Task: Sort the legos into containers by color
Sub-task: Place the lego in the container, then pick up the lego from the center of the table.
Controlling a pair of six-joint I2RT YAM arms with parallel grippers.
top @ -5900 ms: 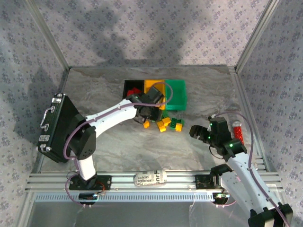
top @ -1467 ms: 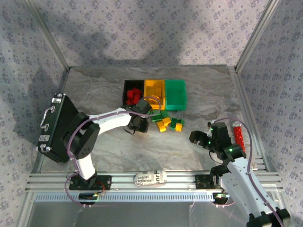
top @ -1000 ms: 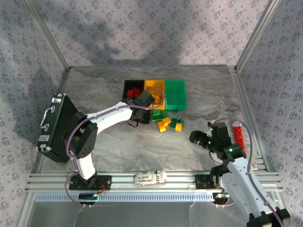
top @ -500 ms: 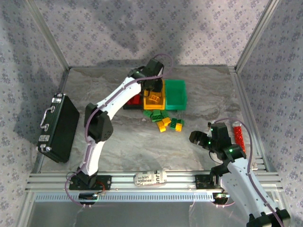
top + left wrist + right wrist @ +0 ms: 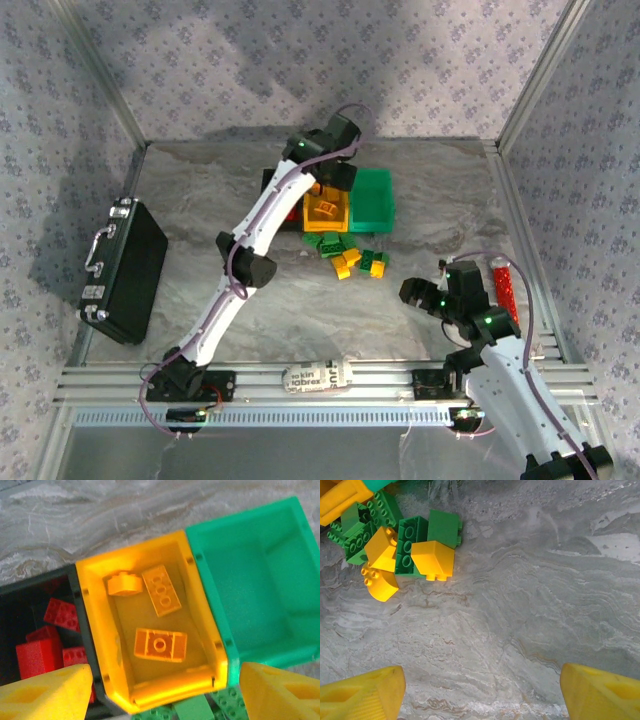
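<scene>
The containers sit in a row: a black bin (image 5: 30, 625) with several red legos (image 5: 59, 614), an orange bin (image 5: 97, 645) and a green bin (image 5: 255, 585) with nothing in it. In the orange bin lie a round orange piece (image 5: 125, 583) and two orange bricks (image 5: 161, 590), one of them studs down (image 5: 160, 645). My left gripper (image 5: 165, 692) hangs open above the orange bin (image 5: 325, 212), holding nothing. Loose green and yellow legos (image 5: 350, 256) lie just in front of the bins. My right gripper (image 5: 482, 692) is open over bare table, right of that pile (image 5: 405, 542).
A large black case (image 5: 125, 268) with a metal handle lies at the left edge. A red cylinder (image 5: 503, 278) lies at the right edge, beside the right arm. The table has open marble surface (image 5: 300, 300) between the pile and the arm bases.
My left arm rose from beside the pile and reached out over the orange bin, where its gripper now stands open. The right arm has sunk slightly.
</scene>
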